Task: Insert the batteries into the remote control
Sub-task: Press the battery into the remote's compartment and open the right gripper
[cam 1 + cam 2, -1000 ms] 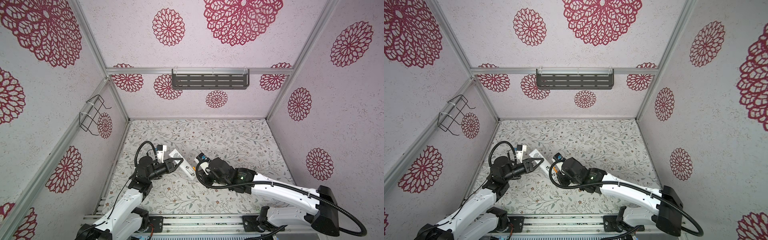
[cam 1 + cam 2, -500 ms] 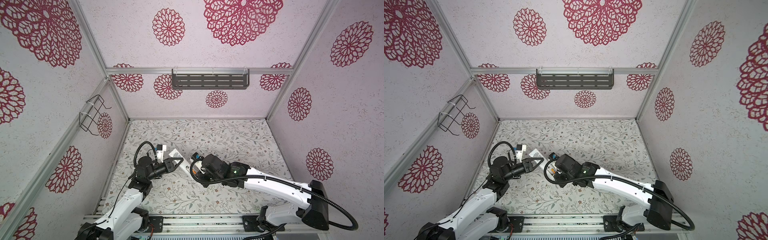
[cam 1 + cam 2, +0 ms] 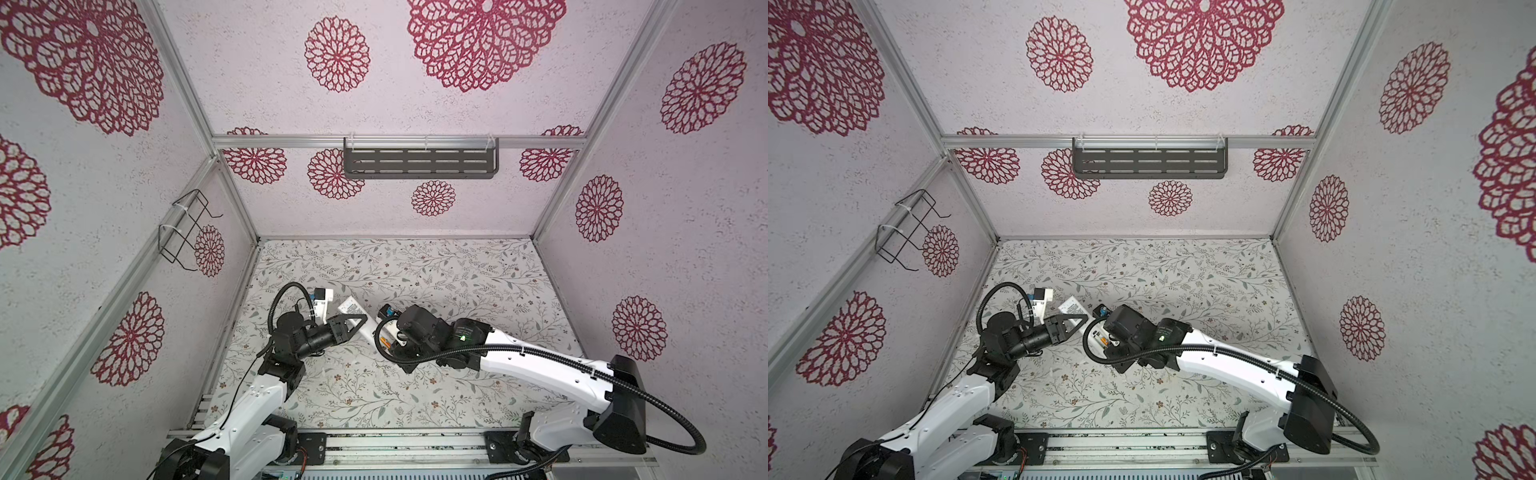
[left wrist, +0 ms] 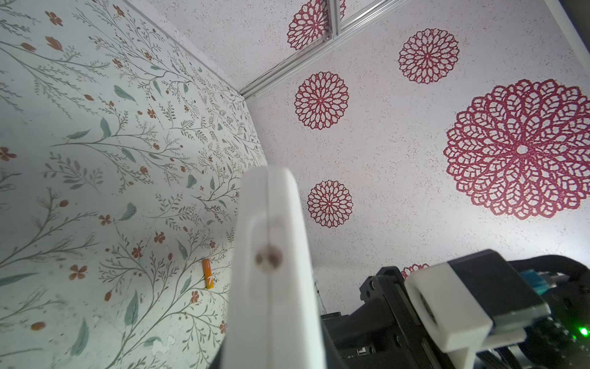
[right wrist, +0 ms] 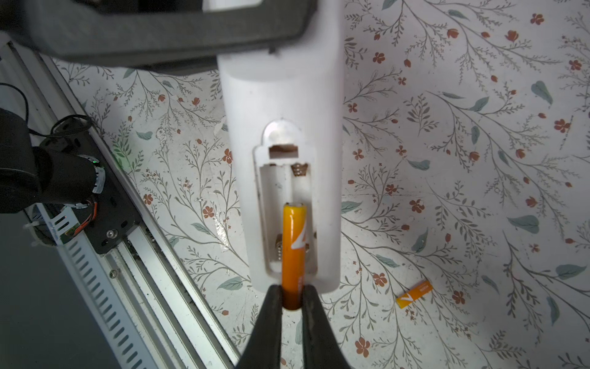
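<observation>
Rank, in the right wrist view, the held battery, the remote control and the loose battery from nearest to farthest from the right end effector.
1. The held battery: clamped in the right end effector.
2. The remote control: just beyond it, open bay facing the camera.
3. The loose battery: on the table, off to one side.

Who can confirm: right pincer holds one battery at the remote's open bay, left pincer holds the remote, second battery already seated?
Wrong on the second battery: it is not seated, it lies loose on the table, as the right wrist view shows. The rest holds.
</observation>
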`<action>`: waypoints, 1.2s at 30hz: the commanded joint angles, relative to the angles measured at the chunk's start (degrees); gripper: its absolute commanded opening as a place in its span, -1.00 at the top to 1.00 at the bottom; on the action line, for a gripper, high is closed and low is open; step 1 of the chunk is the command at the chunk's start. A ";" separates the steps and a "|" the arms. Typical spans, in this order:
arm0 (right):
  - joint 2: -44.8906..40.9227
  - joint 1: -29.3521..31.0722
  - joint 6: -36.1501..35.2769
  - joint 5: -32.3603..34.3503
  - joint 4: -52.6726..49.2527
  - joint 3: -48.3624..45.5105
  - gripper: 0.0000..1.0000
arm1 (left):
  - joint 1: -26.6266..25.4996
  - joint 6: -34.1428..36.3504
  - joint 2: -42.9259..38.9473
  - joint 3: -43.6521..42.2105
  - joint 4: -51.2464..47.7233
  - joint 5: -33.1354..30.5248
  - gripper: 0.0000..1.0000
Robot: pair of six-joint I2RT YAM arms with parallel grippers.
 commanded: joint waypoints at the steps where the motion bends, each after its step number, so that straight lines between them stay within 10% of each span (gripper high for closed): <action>1: 1.38 -0.43 1.21 1.64 -5.11 3.55 0.72 | 0.57 -0.02 -0.27 -0.39 1.89 0.31 1.00; 36: 6.97 -2.36 0.70 1.58 -4.16 9.58 0.55 | 1.88 0.51 -2.35 -0.76 -0.08 -0.84 1.00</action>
